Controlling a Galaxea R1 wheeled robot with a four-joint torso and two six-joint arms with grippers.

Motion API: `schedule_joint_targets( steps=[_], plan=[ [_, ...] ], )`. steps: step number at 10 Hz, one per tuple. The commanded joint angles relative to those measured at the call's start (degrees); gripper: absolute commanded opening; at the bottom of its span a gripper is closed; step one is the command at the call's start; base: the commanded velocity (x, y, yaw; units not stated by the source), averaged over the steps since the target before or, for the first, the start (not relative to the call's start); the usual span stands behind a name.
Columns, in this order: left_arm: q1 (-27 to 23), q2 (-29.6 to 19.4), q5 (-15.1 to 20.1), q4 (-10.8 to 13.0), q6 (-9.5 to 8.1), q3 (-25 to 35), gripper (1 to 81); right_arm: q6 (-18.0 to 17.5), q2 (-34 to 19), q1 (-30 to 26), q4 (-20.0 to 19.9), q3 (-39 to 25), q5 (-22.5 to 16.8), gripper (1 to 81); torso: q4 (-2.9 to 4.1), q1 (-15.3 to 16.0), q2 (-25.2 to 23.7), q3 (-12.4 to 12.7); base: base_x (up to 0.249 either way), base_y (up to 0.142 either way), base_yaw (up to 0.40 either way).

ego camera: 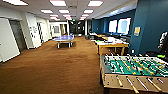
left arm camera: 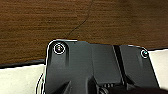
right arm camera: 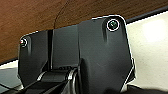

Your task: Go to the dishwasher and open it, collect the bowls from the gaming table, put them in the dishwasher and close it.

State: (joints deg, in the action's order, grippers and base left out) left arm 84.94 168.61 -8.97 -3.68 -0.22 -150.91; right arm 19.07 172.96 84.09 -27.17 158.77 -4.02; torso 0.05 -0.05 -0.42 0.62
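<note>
The gaming table point(ego camera: 112, 83) stands close at the right, with a green field point(ego camera: 125, 67), rows of small figures on rods, and wooden handles sticking out of its near side. I cannot make out any bowls on it. The dishwasher is out of view. Both wrist views look down past the robot's own dark plate at a brown wood-grain surface, which also shows in the right wrist view point(right arm camera: 32, 15).
Brown carpet point(ego camera: 50, 67) stretches wide ahead and to the left. A blue table-tennis table point(ego camera: 63, 38) stands far ahead. A wooden table point(ego camera: 111, 45) with things on it is behind the gaming table. A black and white object stands at the right edge by the dark blue wall.
</note>
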Motion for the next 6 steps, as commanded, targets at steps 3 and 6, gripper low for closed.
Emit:
schedule_joint_targets(
  steps=[3, 6],
  plan=[
    [-3.6, -0.9, 2.4, -0.1, -0.22, -0.3, 81.1, 0.1, 0.3, -4.0, -0.1, -0.3, -3.4, 81.1, 0.0, 0.1, 0.0, 0.0, 0.148, 0.0, 0.0],
    [-3.6, -0.9, 2.4, -0.1, -0.22, -0.3, 81.1, 0.1, 0.3, -4.0, -0.1, -0.3, -3.4, 81.1, 0.0, 0.1, 0.0, 0.0, 0.148, 0.0, 0.0]
  ],
)
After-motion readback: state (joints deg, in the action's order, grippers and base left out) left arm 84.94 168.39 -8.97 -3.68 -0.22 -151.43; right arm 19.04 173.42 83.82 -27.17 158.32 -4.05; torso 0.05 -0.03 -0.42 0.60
